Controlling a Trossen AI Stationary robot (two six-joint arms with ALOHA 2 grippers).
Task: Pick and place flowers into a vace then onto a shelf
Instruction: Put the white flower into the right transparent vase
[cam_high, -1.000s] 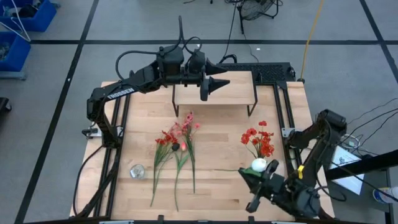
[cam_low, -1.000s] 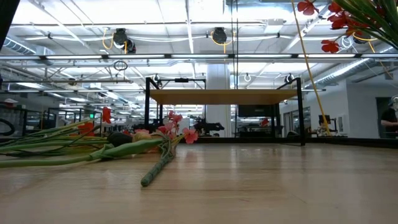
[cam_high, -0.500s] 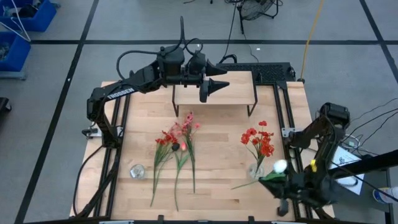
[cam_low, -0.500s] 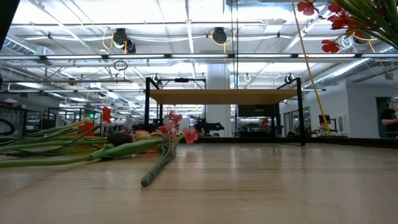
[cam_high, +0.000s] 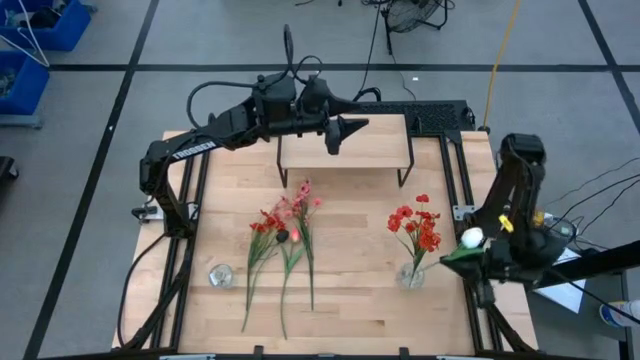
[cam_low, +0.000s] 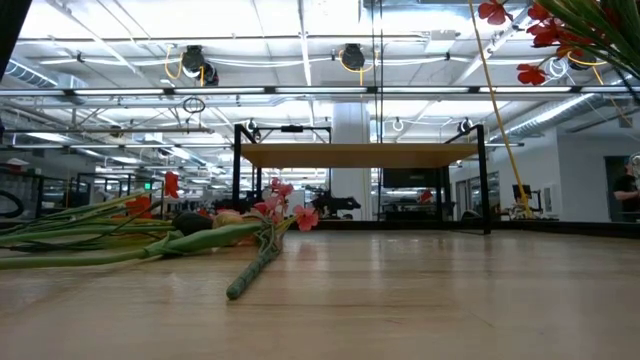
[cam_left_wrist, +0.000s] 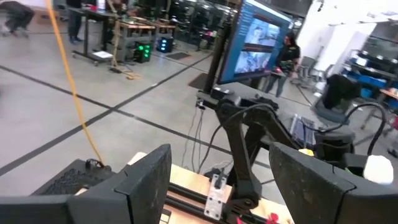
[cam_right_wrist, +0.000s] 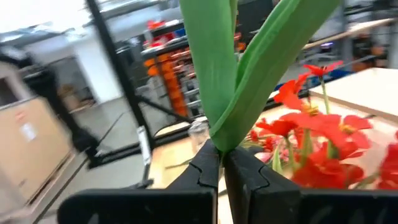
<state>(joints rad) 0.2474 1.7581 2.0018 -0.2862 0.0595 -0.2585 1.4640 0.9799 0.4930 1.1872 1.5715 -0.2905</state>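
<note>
Right gripper (cam_high: 452, 256) pinches the white bud stem (cam_high: 471, 238) beside the vase (cam_high: 410, 275); left gripper (cam_high: 338, 128) open over the shelf (cam_high: 375, 150).

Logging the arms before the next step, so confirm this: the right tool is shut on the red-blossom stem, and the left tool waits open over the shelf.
Not quite. The right tool is shut on the white-bud stem; the high view shows this. The red flowers stand in the vase. The left tool does wait open over the shelf.
</note>
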